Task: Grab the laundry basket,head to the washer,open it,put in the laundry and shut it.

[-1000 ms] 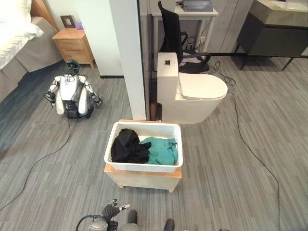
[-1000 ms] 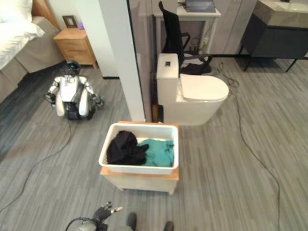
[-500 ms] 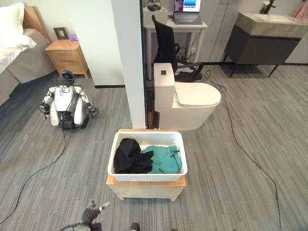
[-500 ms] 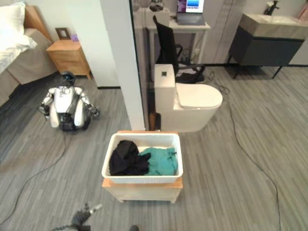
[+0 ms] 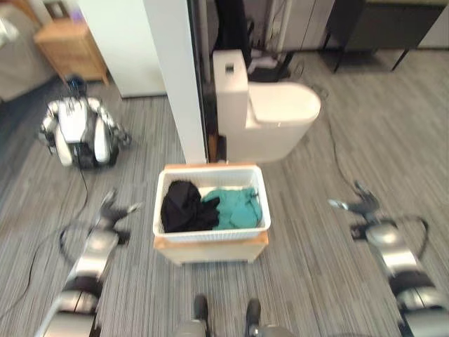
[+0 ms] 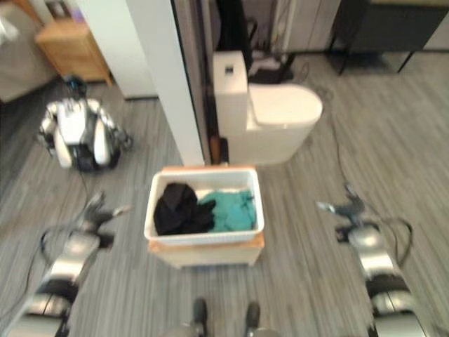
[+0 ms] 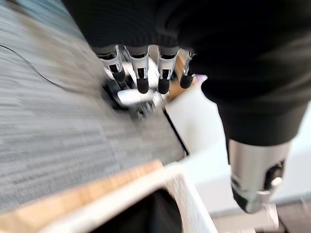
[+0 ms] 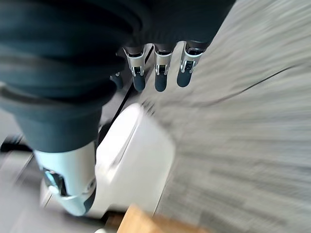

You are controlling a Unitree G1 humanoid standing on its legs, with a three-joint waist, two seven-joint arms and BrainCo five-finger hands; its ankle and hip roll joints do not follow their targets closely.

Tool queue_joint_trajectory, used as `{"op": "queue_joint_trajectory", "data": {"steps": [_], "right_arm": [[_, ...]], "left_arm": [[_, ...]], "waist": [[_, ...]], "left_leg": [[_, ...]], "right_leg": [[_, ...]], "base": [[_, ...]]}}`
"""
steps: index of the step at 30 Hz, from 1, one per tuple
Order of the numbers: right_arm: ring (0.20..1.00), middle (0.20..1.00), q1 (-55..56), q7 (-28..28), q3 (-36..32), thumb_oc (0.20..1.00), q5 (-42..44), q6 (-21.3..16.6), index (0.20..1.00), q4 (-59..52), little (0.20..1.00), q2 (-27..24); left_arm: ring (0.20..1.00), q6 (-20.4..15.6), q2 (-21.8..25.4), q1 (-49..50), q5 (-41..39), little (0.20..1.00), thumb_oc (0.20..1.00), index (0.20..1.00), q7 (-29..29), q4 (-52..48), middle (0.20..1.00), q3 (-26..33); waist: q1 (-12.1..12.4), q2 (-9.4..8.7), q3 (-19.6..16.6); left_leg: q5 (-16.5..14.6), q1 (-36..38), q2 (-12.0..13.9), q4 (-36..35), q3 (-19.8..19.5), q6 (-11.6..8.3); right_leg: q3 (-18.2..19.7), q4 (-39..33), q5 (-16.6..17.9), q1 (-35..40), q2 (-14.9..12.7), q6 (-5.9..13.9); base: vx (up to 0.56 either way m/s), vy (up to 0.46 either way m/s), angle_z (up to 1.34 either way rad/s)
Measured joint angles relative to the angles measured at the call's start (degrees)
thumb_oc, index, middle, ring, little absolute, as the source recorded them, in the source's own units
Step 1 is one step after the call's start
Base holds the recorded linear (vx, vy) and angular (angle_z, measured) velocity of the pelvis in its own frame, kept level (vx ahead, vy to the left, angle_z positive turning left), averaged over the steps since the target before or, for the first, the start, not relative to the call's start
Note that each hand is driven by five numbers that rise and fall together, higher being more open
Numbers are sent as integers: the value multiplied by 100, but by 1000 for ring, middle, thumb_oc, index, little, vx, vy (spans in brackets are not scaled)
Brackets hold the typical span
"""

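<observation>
Basket: a white laundry basket (image 5: 210,235) with perforated walls, sitting on a low wooden stand (image 5: 210,247) in the middle of the grey plank floor (image 5: 316,281)
Contents: 2 bundles fill the basket, a black garment (image 5: 184,206) on the robot's left side and a teal garment (image 5: 236,208) on its right, the two touching in the middle
Left hand: the left hand (image 5: 112,211) hangs to the left of the basket, well apart from it, fingers straight and spread, holding nothing; in the left wrist view its fingers (image 7: 142,73) point out loosely and the basket's white rim (image 7: 146,189) and the stand's wooden edge show past them
Right hand: the right hand (image 5: 356,203) hangs to the right of the basket, apart from it, fingers extended and empty; its wrist view shows straight fingers (image 8: 160,68) over bare floor
Beyond the basket: a white toilet (image 5: 270,116) with its lid down, just behind the stand, beside a white partition wall (image 5: 168,70)
Left of the wall: another small humanoid robot (image 5: 77,133) sits on the floor, with a wooden nightstand (image 5: 70,45) behind it
Background: a dark cabinet (image 5: 382,21) at the far right; what looks like a black chair (image 5: 231,24) behind the toilet, too blurred to be sure
</observation>
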Motion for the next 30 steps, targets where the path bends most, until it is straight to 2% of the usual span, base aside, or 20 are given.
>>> {"op": "queue_joint_trajectory", "data": {"steps": [2,3,4,6,8,11,14,18,22,30], "right_arm": [[1000,1000,-340,1,115,1000,114,27,1000,57,1000,96],[1000,1000,-1019,13,774,1000,391,-28,1000,1191,1000,242],[1000,1000,-1548,23,1161,1000,510,133,1000,1948,1000,429],[1000,1000,-2014,27,1177,1000,936,158,1000,2179,1000,446],[1000,1000,-2280,48,1291,1000,1193,162,1000,2322,1000,468],[1000,1000,-2392,134,1526,1000,1508,162,1000,2369,1000,585],[1000,1000,-2482,135,1590,1000,1642,159,1000,2438,1000,589],[1000,1000,-2554,157,1663,1000,1788,160,1000,2624,1000,641],[1000,1000,-2717,167,1818,1000,1941,160,1000,2766,1000,655],[1000,1000,-2791,260,1906,1000,2090,160,1000,2778,1000,659]], "left_arm": [[1000,119,-42,-466,-105,1000,1000,1000,-3,316,1000,-39],[1000,-53,-70,-1335,-411,1000,1000,1000,-118,1994,1000,-853],[1000,152,-69,-2009,-534,1000,1000,1000,-168,3125,1000,-1104],[1000,156,355,-2632,-743,1000,1000,1000,-157,3077,1000,-1081],[1000,117,512,-3116,-748,1000,1000,1000,-150,3029,1000,-1222],[1000,104,593,-3356,-748,1000,1000,1000,-149,2884,1000,-1240],[1000,98,586,-3368,-747,1000,1000,1000,-148,2690,1000,-1489],[1000,97,479,-3349,-760,1000,1000,1000,-158,2694,1000,-1536],[1000,95,274,-3354,-913,1000,1000,1000,-193,2693,1000,-1911],[1000,101,221,-3385,-911,1000,1000,1000,-284,2701,1000,-1960]], "waist": [[-3,-7,222],[-11,-18,268],[-63,-73,303],[-62,-95,460],[22,-120,646],[23,-190,866],[3,-248,927],[14,-331,1018],[28,-332,1021],[11,-332,1020]], "left_leg": [[34,-27,-2,0,-26,-8],[55,-52,-8,2,-75,-12],[91,-149,4,2,-89,-9],[178,-471,17,3,-132,8],[190,-605,24,3,-133,16],[188,-623,21,3,-173,15],[189,-797,0,3,-256,15],[191,-893,-9,4,-288,17],[192,-995,-36,4,-311,20],[206,-1071,-35,4,-296,34]], "right_leg": [[-36,39,24,-18,0,-11],[-76,48,63,-19,-2,-60],[-93,49,77,-110,13,-79],[-153,52,149,-404,32,-155],[-159,53,171,-532,42,-186],[-213,53,171,-532,41,-188],[-233,54,171,-684,25,-189],[-276,53,172,-759,16,-190],[-346,53,171,-852,-12,-189],[-340,53,175,-929,-11,-194]], "base": [[-133,5,9],[-93,3,10],[-93,8,14],[-62,1,12],[-46,6,4],[-42,9,7],[-30,4,7],[-21,11,7],[-5,10,4],[0,0,0]]}}
